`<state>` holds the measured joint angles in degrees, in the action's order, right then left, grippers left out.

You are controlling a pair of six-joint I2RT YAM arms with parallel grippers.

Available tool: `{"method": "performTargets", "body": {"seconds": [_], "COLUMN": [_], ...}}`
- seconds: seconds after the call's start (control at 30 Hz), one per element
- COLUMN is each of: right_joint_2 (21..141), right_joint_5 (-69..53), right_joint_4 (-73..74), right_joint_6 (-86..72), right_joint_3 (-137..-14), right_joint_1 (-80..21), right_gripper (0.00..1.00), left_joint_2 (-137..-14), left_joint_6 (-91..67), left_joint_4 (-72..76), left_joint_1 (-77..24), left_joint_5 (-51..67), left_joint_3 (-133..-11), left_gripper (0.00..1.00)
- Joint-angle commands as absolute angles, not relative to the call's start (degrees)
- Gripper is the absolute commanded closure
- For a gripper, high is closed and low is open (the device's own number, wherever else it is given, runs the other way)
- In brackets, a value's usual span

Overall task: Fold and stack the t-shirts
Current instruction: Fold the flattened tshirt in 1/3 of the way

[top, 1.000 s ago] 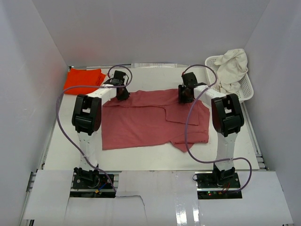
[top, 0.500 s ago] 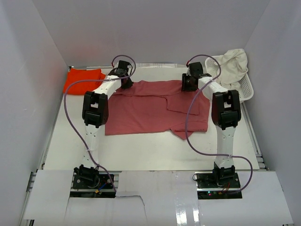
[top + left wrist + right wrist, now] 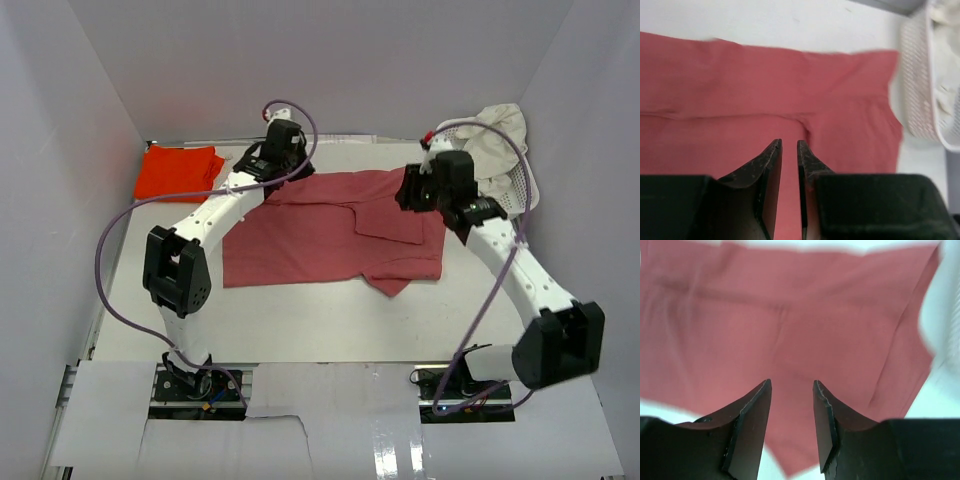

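The large dusty rose-red t-shirt (image 3: 320,235) lies spread flat across the middle of the table, one sleeve flap folded over near its right side. My left gripper (image 3: 283,160) hovers above its far left edge, jaws a narrow gap apart and empty (image 3: 789,142). My right gripper (image 3: 410,192) hangs above the far right part, open with nothing between its fingers (image 3: 791,382). The bright orange-red t-shirt (image 3: 180,170) lies folded at the back left. The cream-white t-shirt (image 3: 497,140) is bunched in the basket.
A white plastic lattice basket (image 3: 522,192) stands at the back right corner, close to my right arm, and shows in the left wrist view too (image 3: 919,90). White walls close in the table on three sides. Purple cables loop off both arms.
Both grippers carried the rose-red shirt's far edge toward the back, then rose off it. The shirt now lies flat farther back. The right arm has swung out to the right.
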<state>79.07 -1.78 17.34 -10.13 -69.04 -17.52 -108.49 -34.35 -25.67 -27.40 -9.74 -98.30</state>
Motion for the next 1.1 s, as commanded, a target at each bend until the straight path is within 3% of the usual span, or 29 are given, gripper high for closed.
{"method": "performTargets", "body": {"seconds": [0.0, 0.17, 0.37, 0.57, 0.8, 1.07], "right_joint_2": [71.2, 57.7, 51.3, 54.9, 62.5, 67.1], "right_joint_5": [-0.3, 5.8, 7.6, 7.8, 13.0, 17.9], "right_joint_4": [21.1, 25.6, 29.3, 28.0, 23.2, 22.2], "right_joint_6": [-14.1, -17.9, -21.4, -22.7, -24.8, -25.2], "right_joint_3": [-53.0, -42.5, -37.6, -35.8, -34.8, -37.1], "right_joint_1": [-22.3, -33.7, -38.0, -39.0, -39.2, -39.0], "right_gripper": [0.55, 0.54, 0.54, 0.55, 0.63, 0.64], "left_joint_2": [-111.5, -122.8, -135.2, -141.8, -139.8, -134.6], "left_joint_6": [-35.1, -37.3, -36.6, -37.4, -39.6, -38.0], "left_joint_4": [-20.5, -19.6, -19.0, -16.7, -10.8, -12.6], "left_joint_1": [-30.8, -31.6, -33.3, -33.4, -33.4, -33.4], "left_joint_5": [-4.2, 6.6, 10.5, 14.7, 17.0, 17.3], "left_joint_3": [-95.3, -103.0, -117.4, -124.4, -120.0, -116.2], "left_gripper": [0.71, 0.71, 0.71, 0.71, 0.71, 0.71]}}
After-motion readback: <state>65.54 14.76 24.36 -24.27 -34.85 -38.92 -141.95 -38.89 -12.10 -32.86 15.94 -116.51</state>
